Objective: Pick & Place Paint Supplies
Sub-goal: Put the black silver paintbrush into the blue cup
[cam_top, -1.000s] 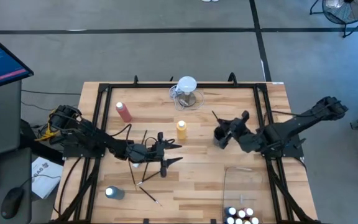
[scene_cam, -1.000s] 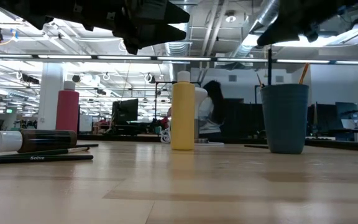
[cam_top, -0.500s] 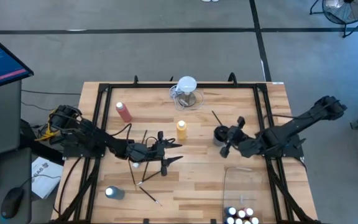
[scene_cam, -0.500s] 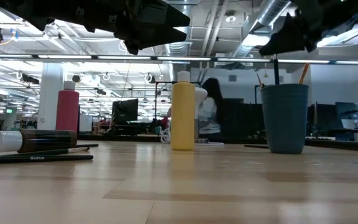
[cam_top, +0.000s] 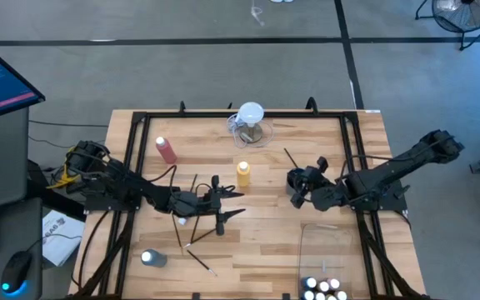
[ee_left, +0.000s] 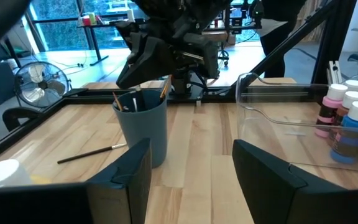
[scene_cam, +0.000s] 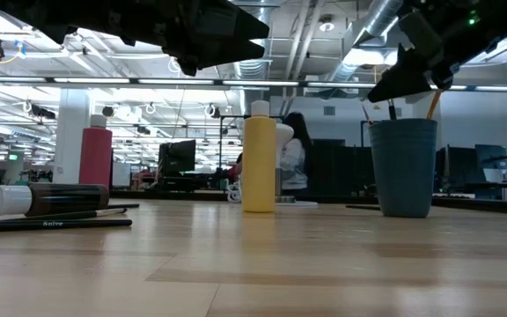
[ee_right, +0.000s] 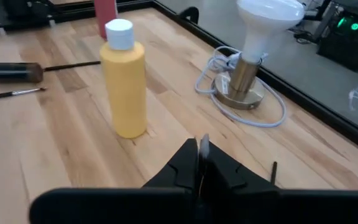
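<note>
Two dark arms reach over the light wooden worktop [cam_top: 257, 233] in the high view. The left gripper [cam_top: 227, 205] hangs near the worktop's middle with its fingers spread, nothing between them. The right gripper [cam_top: 298, 185] sits directly over the grey-blue plastic cup [cam_top: 293, 179]; its fingers are pressed together. The yellow squeeze bottle with a white cap [cam_top: 243, 172] stands between the two grippers. The pink-red squeeze bottle [cam_top: 167, 150] stands toward the far left. A small white-capped dark bottle [cam_top: 152, 258] lies on its side near the front left, with thin dark paintbrushes [cam_top: 197, 254] beside it. Small white-capped paint bottles [cam_top: 323, 289] stand inside the clear plastic bin [cam_top: 304, 250] at the front right. A white round-topped lamp on a metal base [cam_top: 250, 123] stands at the far edge.

Low view: the yellow squeeze bottle stands upright at centre, the pink-red squeeze bottle upright at the left. The grey-blue cup stands at the right with brush handles [scene_cam: 431, 104] rising from it; the right gripper hovers just above its rim.

Left wrist view: the left gripper's fingers stand apart, framing the cup and the clear bin beyond.

Right wrist view: the right gripper's fingers [ee_right: 199, 163] close on a thin paintbrush; the yellow bottle and lamp stand beyond.
</note>
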`<state>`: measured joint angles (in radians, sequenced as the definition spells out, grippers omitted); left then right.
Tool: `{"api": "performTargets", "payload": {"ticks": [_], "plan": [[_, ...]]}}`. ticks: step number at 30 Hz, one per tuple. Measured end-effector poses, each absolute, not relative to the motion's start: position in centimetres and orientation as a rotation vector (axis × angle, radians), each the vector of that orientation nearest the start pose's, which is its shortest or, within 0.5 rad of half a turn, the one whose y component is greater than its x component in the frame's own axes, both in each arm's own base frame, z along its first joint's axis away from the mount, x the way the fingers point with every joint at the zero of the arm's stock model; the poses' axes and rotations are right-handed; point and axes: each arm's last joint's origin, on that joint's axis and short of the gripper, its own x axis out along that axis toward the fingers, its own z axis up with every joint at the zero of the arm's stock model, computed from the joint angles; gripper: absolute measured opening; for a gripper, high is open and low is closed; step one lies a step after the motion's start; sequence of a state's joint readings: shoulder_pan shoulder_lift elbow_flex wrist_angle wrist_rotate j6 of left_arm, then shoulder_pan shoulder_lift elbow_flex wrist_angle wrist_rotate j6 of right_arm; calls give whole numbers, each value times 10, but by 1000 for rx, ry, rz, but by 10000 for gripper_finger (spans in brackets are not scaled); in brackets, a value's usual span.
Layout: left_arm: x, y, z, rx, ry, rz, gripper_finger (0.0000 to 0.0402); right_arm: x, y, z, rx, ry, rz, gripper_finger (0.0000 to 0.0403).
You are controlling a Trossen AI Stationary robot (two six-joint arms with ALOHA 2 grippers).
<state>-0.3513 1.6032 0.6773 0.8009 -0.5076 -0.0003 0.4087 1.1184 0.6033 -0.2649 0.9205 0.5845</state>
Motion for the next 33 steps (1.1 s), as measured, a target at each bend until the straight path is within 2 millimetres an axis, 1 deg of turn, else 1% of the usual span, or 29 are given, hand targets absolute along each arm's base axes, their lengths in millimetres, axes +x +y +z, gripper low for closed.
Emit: {"api": "performTargets", "payload": {"ticks": [4,10,14,20,22,27,33], "plan": [[303,-92,196,51,114,169,185,198,66,213,58,437,-631,31],[303,-92,196,52,114,169,185,196,71,214,34,409,-642,71],[303,-92,196,52,114,169,185,195,76,223,24,370,-648,99],[301,-94,198,57,117,160,185,196,92,242,-43,326,-585,134],[299,-95,203,50,101,151,185,196,98,249,-60,307,-550,143],[285,-105,221,47,91,100,185,198,112,261,-138,246,-467,156],[264,-120,239,0,87,27,185,200,118,275,-179,171,-423,159]]}}
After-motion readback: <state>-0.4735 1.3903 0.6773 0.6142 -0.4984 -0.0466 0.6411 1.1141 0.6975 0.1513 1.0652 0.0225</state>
